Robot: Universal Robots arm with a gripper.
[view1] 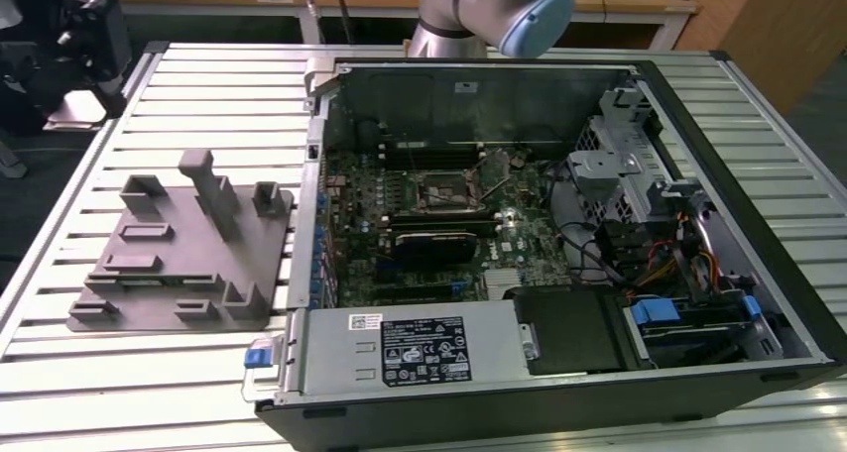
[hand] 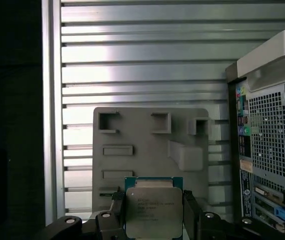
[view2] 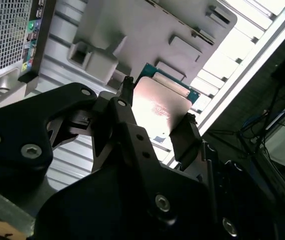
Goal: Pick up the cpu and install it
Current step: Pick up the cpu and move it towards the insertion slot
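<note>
The cpu [hand: 154,212] is a flat square chip with a silver top and a thin green rim. My gripper [hand: 154,216] is shut on it, one black finger [hand: 116,206] pressing on each side. In the second wrist view the cpu [view2: 161,102] sits between the same fingers [view2: 184,138] of the gripper [view2: 157,120]. It hangs well above the grey tray [hand: 147,145], off its surface. In the exterior view the black motherboard socket [view1: 443,189] with its metal frame lies in the middle of the open computer case [view1: 556,393].
The grey tray [view1: 185,244] with upright pegs lies on the slatted metal table [view1: 159,383], to the exterior view's left of the case. The case's rear panel [hand: 270,150] stands beside the tray. The arm's base [view1: 490,11] rises behind the case.
</note>
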